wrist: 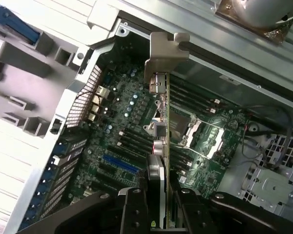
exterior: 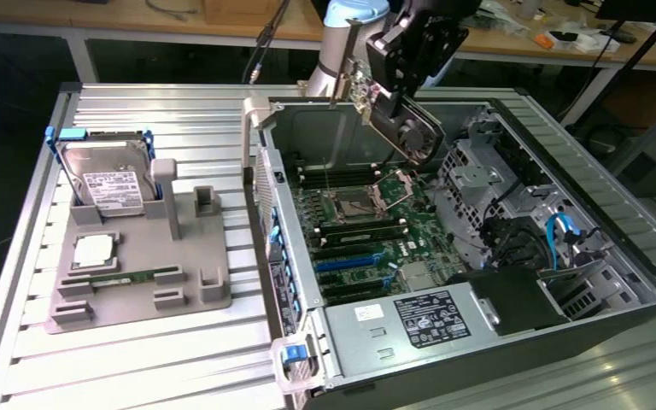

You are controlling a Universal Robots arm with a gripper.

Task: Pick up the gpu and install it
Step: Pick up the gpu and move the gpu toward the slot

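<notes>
Transport step of the install: the robot arm's gripper (exterior: 396,85) is clenched on the thin black rectangular gpu (exterior: 410,132), which hangs tilted in the air above the open black-and-grey computer case (exterior: 601,282), clear of the green motherboard (exterior: 362,231) below. Nothing is seated yet. By the look of it, the next move calls for squaring the card upright, lining its lower edge over an expansion slot such as the long blue slot (exterior: 351,260), and bringing its silver metal end bracket (wrist: 167,51) to the case's rear wall before any downward push.

The exterior view gives the height and the lean of the card over the board. It also takes in the ribbed aluminium tabletop (exterior: 32,342), where a grey plastic parts tray (exterior: 191,295) carries a silver hard drive with a white label (exterior: 112,184).

The wrist view sights straight down the gpu (wrist: 165,122) edge-on, with the gripper (wrist: 160,207) closed on either face of it. There the card lies over the processor socket area, with the blue slot (wrist: 119,165) well off to one side.
</notes>
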